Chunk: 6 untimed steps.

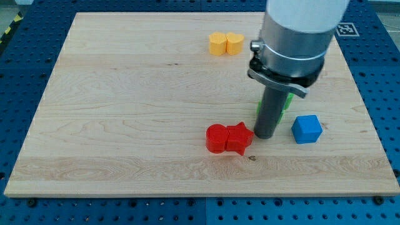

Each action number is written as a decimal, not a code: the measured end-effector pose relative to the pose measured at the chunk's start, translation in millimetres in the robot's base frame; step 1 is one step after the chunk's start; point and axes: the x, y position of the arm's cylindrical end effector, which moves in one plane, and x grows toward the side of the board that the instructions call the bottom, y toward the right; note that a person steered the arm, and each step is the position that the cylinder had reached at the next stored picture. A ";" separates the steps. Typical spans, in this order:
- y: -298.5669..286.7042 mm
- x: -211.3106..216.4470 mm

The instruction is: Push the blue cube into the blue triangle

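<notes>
The blue cube (pixel 306 129) sits on the wooden board toward the view's lower right. My tip (pixel 264 135) rests on the board just left of the blue cube and right next to the red star block (pixel 239 138). A small gap separates the tip from the cube. No blue triangle shows in this view; the arm may hide it.
A red cylinder (pixel 217 138) touches the red star's left side. Two yellow blocks (pixel 225 44) sit together near the view's top. A green block (pixel 287 102) is mostly hidden behind the arm. The board's right edge (pixel 375 131) lies close to the cube.
</notes>
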 end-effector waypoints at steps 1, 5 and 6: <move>40.3 0.2; 150.7 53.9; 181.9 27.9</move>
